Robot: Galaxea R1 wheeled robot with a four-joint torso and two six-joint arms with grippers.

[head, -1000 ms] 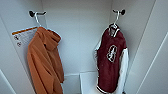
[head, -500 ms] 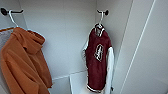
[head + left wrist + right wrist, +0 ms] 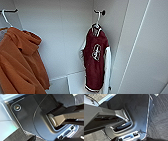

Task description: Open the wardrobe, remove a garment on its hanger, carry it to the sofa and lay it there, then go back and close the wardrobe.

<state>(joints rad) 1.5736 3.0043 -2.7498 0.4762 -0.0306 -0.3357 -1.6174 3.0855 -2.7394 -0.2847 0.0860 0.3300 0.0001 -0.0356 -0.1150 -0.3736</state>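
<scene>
— What do we have in front of us?

— We are looking into the open tall white wardrobe (image 3: 62,37), its smooth flat back panel and side walls all plain white. The maroon varsity jacket with white sleeves and a white chest emblem (image 3: 96,62) hangs at the right of the interior, close to the right side wall. Its thin white hanger with a curved hook (image 3: 97,21) sits over a short dark peg (image 3: 100,11) high on the wall.

— Anything else in there?

— At the left hangs an orange hooded jacket (image 3: 21,62), soft and fleecy-looking, its hood slumped forward. It is on its own white hanger (image 3: 5,17), hooked over a second dark peg (image 3: 11,10). The two garments are well apart, with bare white panel between them. Nothing stands in front of the maroon jacket. Its striped trim shows at collar and hem.

— And the pincers?

— We cannot tell whether either one is spread or pressed together. The wrist views show dark robot parts, with grey ribbed carpet (image 3: 159,119) beneath.
</scene>
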